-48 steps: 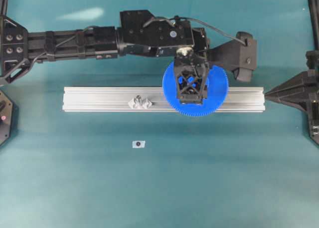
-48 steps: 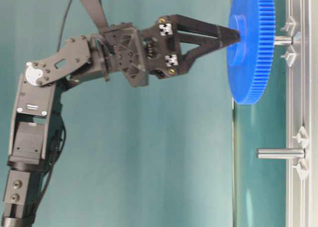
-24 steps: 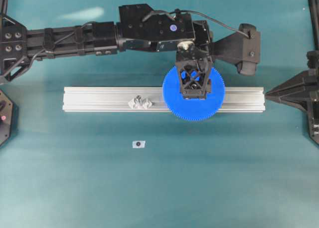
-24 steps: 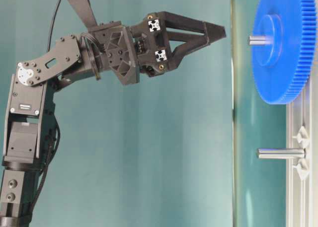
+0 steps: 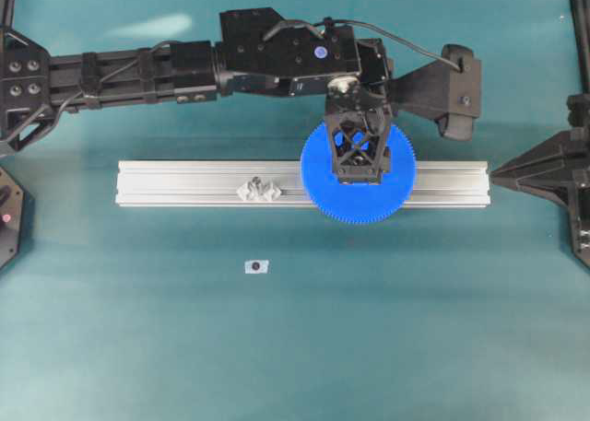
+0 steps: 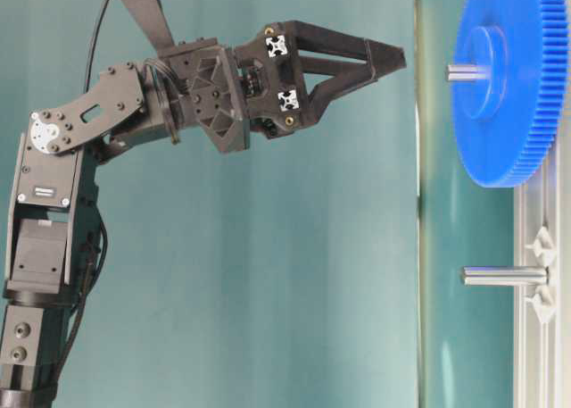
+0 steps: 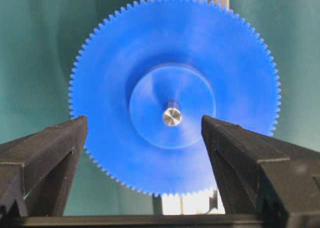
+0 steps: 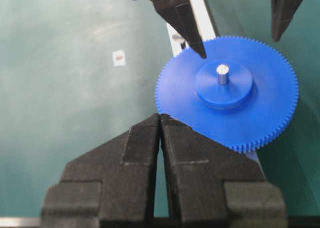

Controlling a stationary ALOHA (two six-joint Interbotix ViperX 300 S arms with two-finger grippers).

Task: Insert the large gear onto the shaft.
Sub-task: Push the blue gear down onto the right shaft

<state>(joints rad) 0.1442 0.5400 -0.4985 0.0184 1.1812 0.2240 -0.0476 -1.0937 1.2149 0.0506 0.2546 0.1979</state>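
Observation:
The large gear [image 5: 398, 189] is bright blue and lies flat on the rail, threaded on the shaft [image 7: 172, 116]. The silvery pin tip pokes out of the hub in the right wrist view [image 8: 222, 71] and the table-level view [image 6: 464, 70]. My left gripper [image 5: 358, 170] is open and empty, hovering straight above the gear [image 6: 504, 113] and clear of it, with one finger on each side of the hub [image 7: 144, 121]. My right gripper [image 8: 160, 117] is shut and empty, beside the gear's rim, at the rail's right end [image 5: 498, 174].
The long aluminium rail [image 5: 184, 182] lies across the table. A second bare pin with clear diamond pieces [image 5: 259, 188] stands on it to the left, also in the table-level view [image 6: 504, 275]. A small white tag [image 5: 257, 266] lies in front of the rail.
My left gripper has let go of the large gear. The gear has slid down the shaft to the rail, and the gripper has lifted clear. The right arm has not moved.

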